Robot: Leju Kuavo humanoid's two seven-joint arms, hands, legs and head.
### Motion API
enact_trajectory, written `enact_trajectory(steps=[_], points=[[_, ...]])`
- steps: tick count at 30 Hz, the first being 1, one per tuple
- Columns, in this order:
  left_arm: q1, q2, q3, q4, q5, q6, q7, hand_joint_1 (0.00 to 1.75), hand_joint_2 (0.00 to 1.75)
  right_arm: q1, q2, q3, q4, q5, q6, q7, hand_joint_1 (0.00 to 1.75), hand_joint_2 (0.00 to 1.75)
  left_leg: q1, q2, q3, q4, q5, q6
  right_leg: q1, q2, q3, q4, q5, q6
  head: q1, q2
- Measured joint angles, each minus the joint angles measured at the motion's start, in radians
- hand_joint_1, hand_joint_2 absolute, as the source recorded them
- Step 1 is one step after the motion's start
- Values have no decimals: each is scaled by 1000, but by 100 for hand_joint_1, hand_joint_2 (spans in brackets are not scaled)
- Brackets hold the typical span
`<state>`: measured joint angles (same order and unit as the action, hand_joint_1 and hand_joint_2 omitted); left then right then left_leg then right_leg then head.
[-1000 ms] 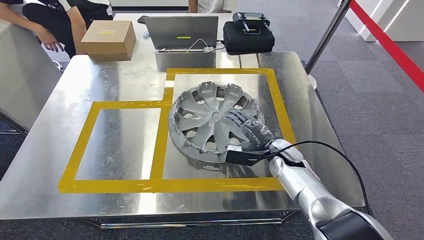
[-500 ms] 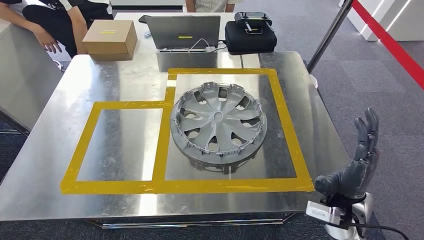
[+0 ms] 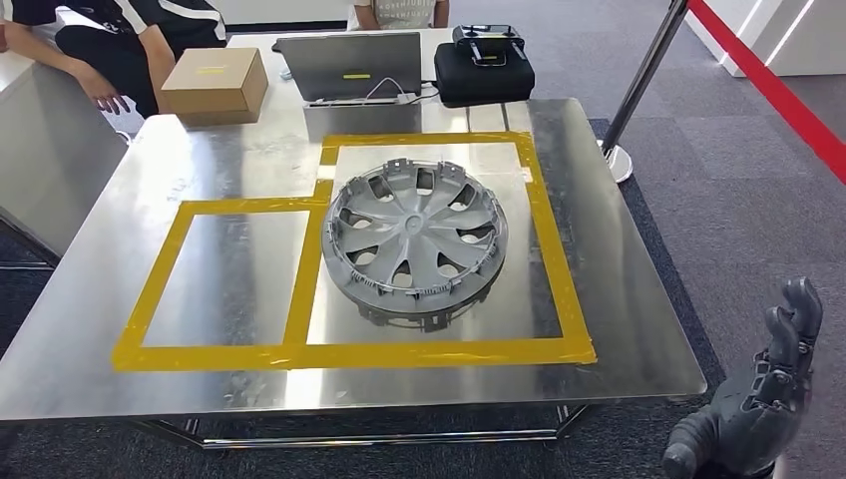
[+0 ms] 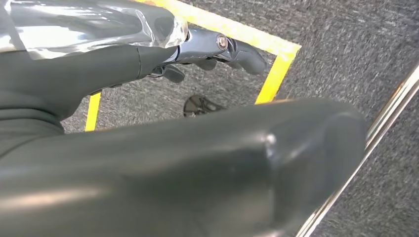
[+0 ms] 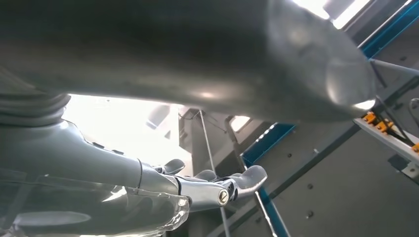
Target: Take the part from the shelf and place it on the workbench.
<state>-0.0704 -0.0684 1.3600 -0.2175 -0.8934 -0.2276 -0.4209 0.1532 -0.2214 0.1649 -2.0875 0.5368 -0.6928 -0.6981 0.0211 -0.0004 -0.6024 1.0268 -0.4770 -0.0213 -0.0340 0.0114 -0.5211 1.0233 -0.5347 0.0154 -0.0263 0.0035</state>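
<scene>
The part is a grey plastic hubcap (image 3: 414,242). It lies flat on the steel workbench (image 3: 229,160), inside the right-hand rectangle of yellow tape (image 3: 549,239). My right hand (image 3: 758,409) hangs off the table's near right corner, well clear of the hubcap, with its fingers stretched upward and nothing in it. The right wrist view shows the same hand (image 5: 207,185) empty, with blue shelf framing behind it. My left hand (image 4: 197,49) hangs over grey carpet marked with yellow tape, its fingers loosely extended and holding nothing.
A cardboard box (image 3: 210,82), a laptop (image 3: 347,65) and a black case (image 3: 483,70) sit along the table's far edge. A person (image 3: 110,50) sits at the back left. A metal barrier pole (image 3: 638,85) stands right of the table.
My right hand let go of the hubcap, drew back off the table and dropped to the lower right. The hubcap stays flat in the taped rectangle. The camera shifted slightly.
</scene>
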Motion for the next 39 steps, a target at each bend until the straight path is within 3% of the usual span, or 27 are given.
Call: enact_trajectory(steps=[2,4,5,6,7,10,12,14,15,17,19,20,21,22,24,26,27,30,32,34,35,36,37,39], points=[[0,-1,1,0,-3,0,-1,0,0,21,1,-6,-2,-18,4,0,0,0,1,1,-25,71,-75,-5,2,-3,-18,0,15,-17,-2,0],[-1,-1,2,0,-7,-1,-2,0,0,44,5,-19,-4,-44,15,0,0,0,0,1,-62,201,-165,-5,7,-5,-39,1,32,-24,-3,0],[-1,-2,2,0,-8,-2,-2,0,0,57,8,-29,-4,-57,21,0,0,0,0,1,-70,251,-187,-4,10,-6,-50,1,41,-25,-3,0],[-1,-2,2,0,-11,-3,-2,0,0,72,11,-41,-4,-70,25,0,0,0,-1,1,-62,268,-185,-2,13,-7,-60,2,48,-25,-3,0],[-1,-3,2,0,-15,-3,-3,0,0,85,15,-53,-4,-82,29,0,0,0,-3,1,-34,246,-166,3,16,-7,-69,2,56,-24,-3,0],[-4,-3,2,0,-25,-4,-4,0,0,114,31,-96,-3,-107,42,0,0,0,-15,-3,119,33,-109,31,22,-8,-85,2,77,-19,-2,0],[-8,-2,2,0,-28,-4,-4,0,0,127,42,-125,0,-116,50,0,0,0,-26,-5,167,-53,-109,42,22,-9,-90,0,91,-8,-2,0],[-8,-2,2,0,-29,-5,-3,0,0,142,56,-158,6,-125,71,0,0,0,-28,-4,159,-66,-97,48,19,-9,-92,-3,103,6,-3,0],[-7,-3,2,0,-31,-5,-3,0,0,153,67,-179,10,-132,87,0,0,0,-26,-3,154,-69,-87,52,17,-9,-95,1,95,12,-3,0],[-7,-4,2,0,-35,-4,-1,0,0,172,88,-230,18,-152,119,1,0,0,-21,3,137,-75,-65,63,16,-9,-115,57,27,22,3,0],[-7,-5,2,0,-37,-3,1,0,0,183,110,-283,31,-172,148,2,0,0,-22,8,113,-75,-46,68,16,-9,-144,177,-67,31,8,0],[-6,-6,2,0,-37,-2,2,0,0,187,123,-309,41,-181,166,2,0,0,-22,10,101,-74,-37,68,16,-9,-151,233,-89,34,9,0],[-6,-7,2,0,-34,-1,3,0,0,190,138,-337,52,-187,189,2,0,0,-21,13,89,-72,-27,66,16,-9,-146,264,-88,36,9,0],[-6,-8,1,0,-28,0,4,0,0,193,152,-364,63,-191,214,2,0,0,-21,15,78,-70,-19,64,15,-9,-123,259,-66,37,10,0],[-6,-10,-3,0,-13,2,6,0,0,195,178,-413,79,-191,252,2,0,0,-20,18,58,-61,-6,58,12,-10,-29,145,-15,37,10,0],[-7,-9,-8,0,-10,4,7,0,0,196,198,-453,94,-186,271,2,0,0,-24,17,44,-45,2,48,12,-9,65,2,-12,30,10,0],[-7,-7,-10,2,-12,6,6,0,0,196,210,-473,103,-180,285,2,0,0,-25,17,40,-39,8,42,13,-9,87,-38,-20,24,10,0],[-6,-1,-24,6,-7,8,4,0,0,193,257,-540,149,-160,356,2,0,0,-23,15,26,-30,12,25,16,-12,73,-52,-14,-3,10,0],[-5,0,-29,5,5,7,5,0,0,187,283,-587,203,-153,414,2,0,0,-20,8,3,22,-53,14,13,-16,49,-53,7,-22,8,0],[-5,0,-32,5,11,7,6,0,0,173,301,-627,278,-123,473,3,0,0,-18,5,-30,138,-150,7,13,-18,20,-52,31,-29,5,0],[-5,-1,-32,5,13,10,6,0,0,158,308,-649,335,-88,502,4,0,0,-17,5,-41,196,-176,5,13,-18,4,-51,43,-29,5,0],[-5,-2,-32,5,14,14,6,0,0,140,313,-672,405,-40,523,5,0,0,-17,5,-40,232,-176,5,13,-18,-10,-50,55,-27,4,0],[-5,-3,-33,5,14,17,6,0,0,120,316,-696,483,9,536,5,0,0,-17,5,-24,236,-154,5,13,-18,-24,-49,66,-24,4,0],[-6,-5,-33,5,14,22,5,0,0,79,317,-741,647,86,537,5,0,0,-17,3,58,145,-92,10,12,-18,-45,-47,86,-16,4,0]])
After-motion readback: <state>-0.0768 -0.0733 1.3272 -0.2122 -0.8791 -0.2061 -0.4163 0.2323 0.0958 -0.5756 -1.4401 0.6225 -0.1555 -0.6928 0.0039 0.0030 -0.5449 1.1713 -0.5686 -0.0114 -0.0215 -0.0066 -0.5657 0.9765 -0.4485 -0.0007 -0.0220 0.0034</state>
